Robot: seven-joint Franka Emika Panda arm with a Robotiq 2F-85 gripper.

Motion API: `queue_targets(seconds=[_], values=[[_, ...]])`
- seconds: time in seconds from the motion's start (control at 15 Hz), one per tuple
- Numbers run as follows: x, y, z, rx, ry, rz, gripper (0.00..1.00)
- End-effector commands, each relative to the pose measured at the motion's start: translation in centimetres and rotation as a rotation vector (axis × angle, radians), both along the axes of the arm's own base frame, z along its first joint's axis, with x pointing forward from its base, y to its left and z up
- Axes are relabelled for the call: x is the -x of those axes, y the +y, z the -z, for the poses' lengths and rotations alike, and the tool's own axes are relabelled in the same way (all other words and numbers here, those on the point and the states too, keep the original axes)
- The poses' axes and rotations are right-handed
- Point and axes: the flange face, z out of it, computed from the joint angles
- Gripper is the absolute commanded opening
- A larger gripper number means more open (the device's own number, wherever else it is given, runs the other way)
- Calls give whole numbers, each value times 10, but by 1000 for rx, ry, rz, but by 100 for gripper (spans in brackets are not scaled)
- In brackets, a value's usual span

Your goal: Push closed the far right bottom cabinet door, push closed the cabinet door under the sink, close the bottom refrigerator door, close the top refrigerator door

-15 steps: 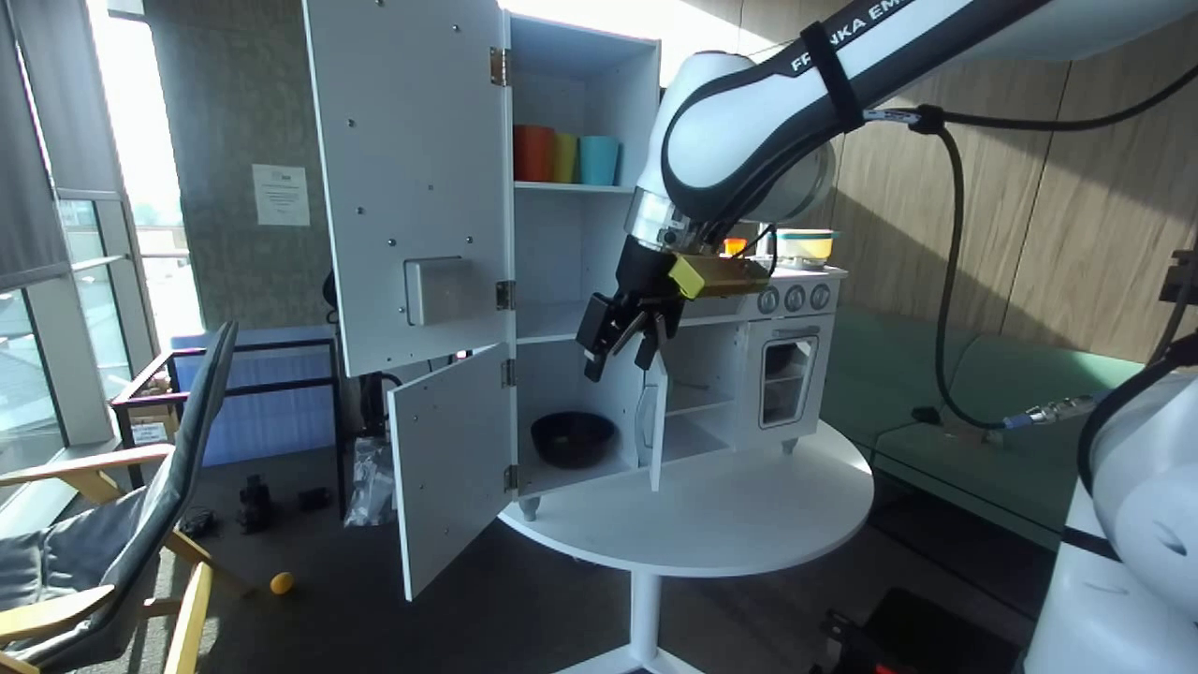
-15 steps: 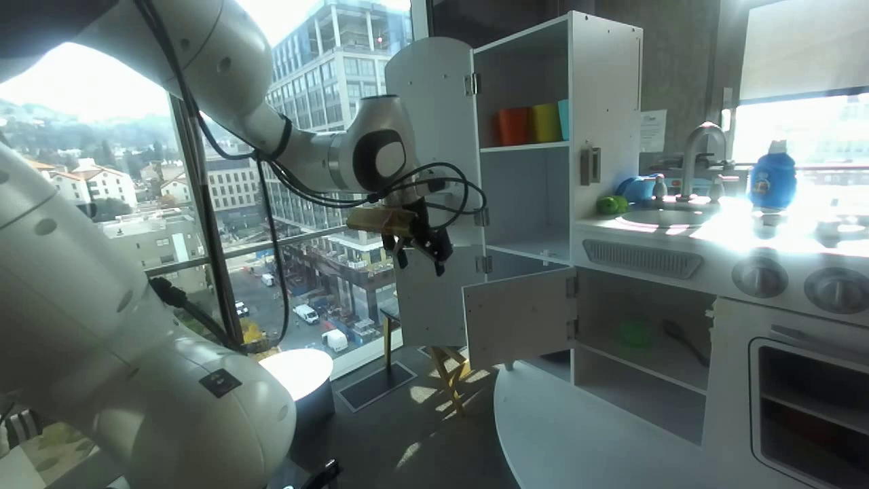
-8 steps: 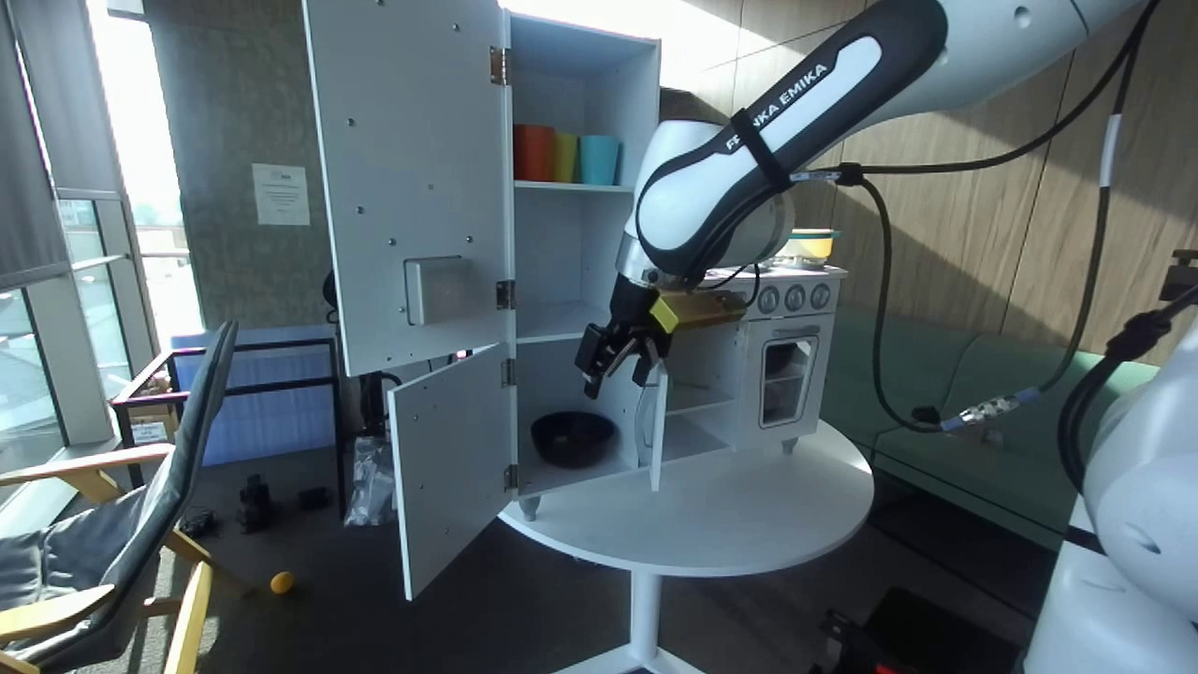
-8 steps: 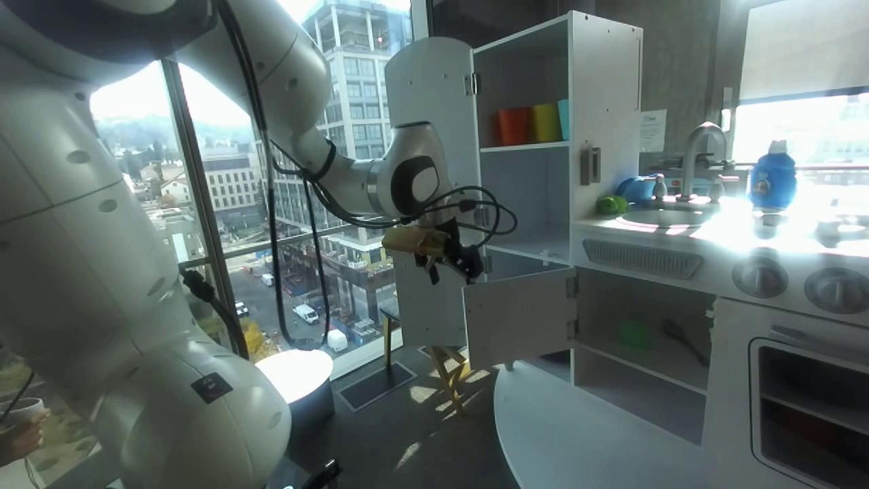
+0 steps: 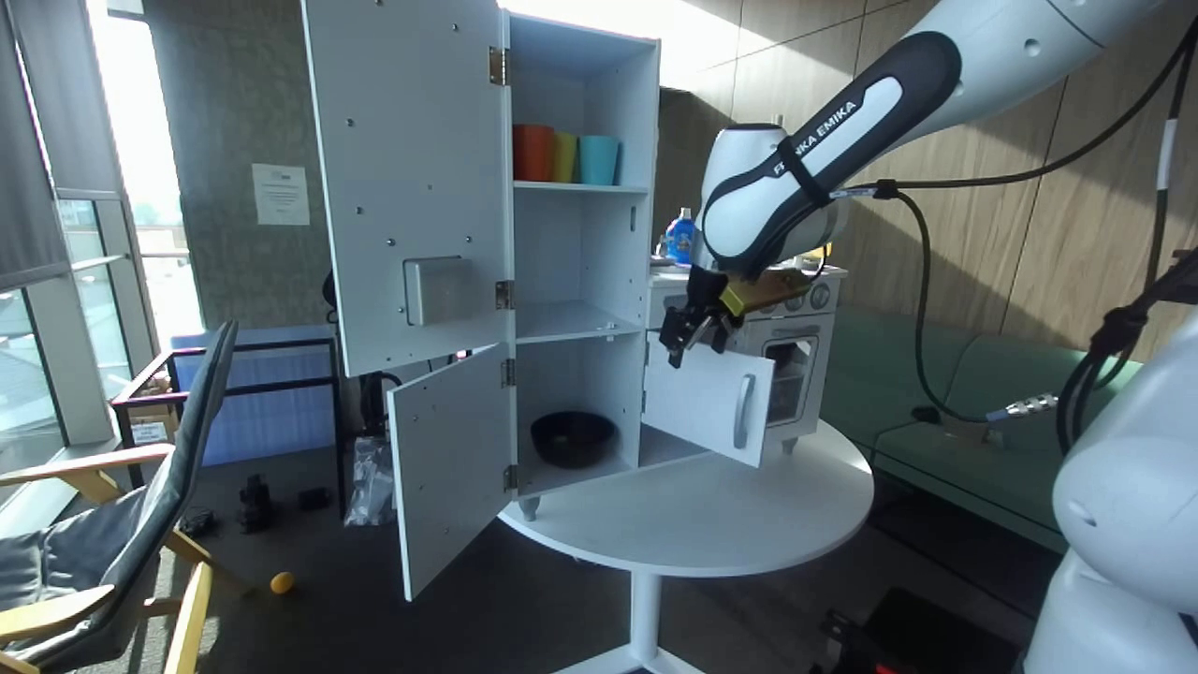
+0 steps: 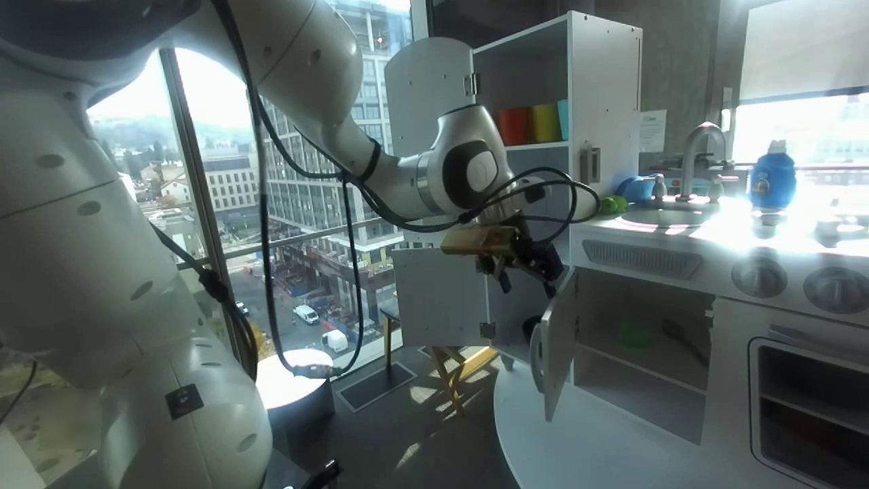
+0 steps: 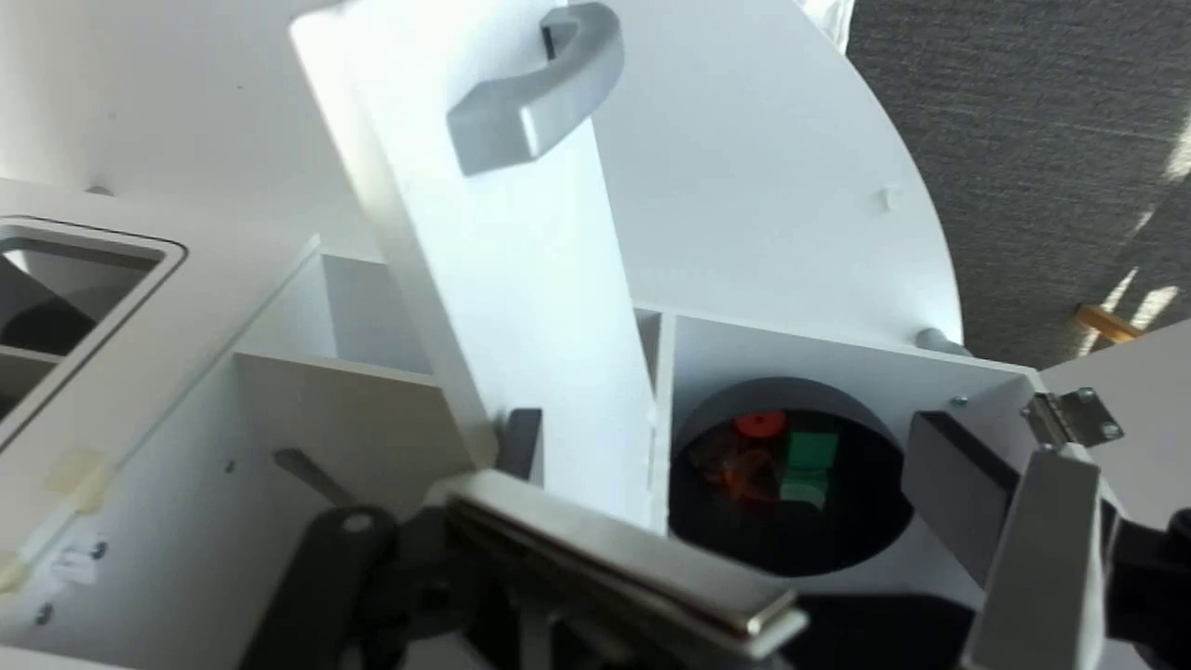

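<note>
The cabinet door under the sink [image 5: 702, 407] stands partly open, its handle facing outward; it also shows in an exterior view [image 6: 561, 339] and the wrist view [image 7: 530, 270]. My gripper [image 5: 697, 351] is open and empty at the door's top edge. In the wrist view my fingers [image 7: 735, 456] are wide apart, one overlapping the door's edge; contact seems likely. The bottom refrigerator door [image 5: 454, 468] and top refrigerator door [image 5: 412, 187] are swung wide open; both also show in an exterior view [image 6: 441, 299]. The windowed oven door [image 5: 788, 379] at the far right looks shut.
A dark bowl [image 5: 573, 440] with small colored items sits in the lower refrigerator. Colored cups [image 5: 533, 154] stand on its upper shelf. The play kitchen rests on a round white table [image 5: 693, 538]. A blue bottle [image 6: 772, 180] stands on the counter near the faucet [image 6: 689, 159].
My gripper moved lower, then to the right in both exterior views. The door under the sink swung from wide open toward its cabinet. The refrigerator doors have not moved.
</note>
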Motion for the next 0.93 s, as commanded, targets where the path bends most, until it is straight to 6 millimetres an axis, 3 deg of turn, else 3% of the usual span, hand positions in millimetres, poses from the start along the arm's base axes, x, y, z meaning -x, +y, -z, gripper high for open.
queue_targets(seconds=[0.0, 0.13, 0.27, 0.47, 0.67, 0.87], values=[[2, -56, 0, 64, -35, 107, 100], [0, -83, -5, 58, -72, 182, 100], [5, -91, -22, 30, -114, 223, 100], [10, -92, -38, 13, -143, 237, 100], [24, -94, -33, 44, -140, 266, 100], [54, -79, -25, 0, -45, 218, 100]])
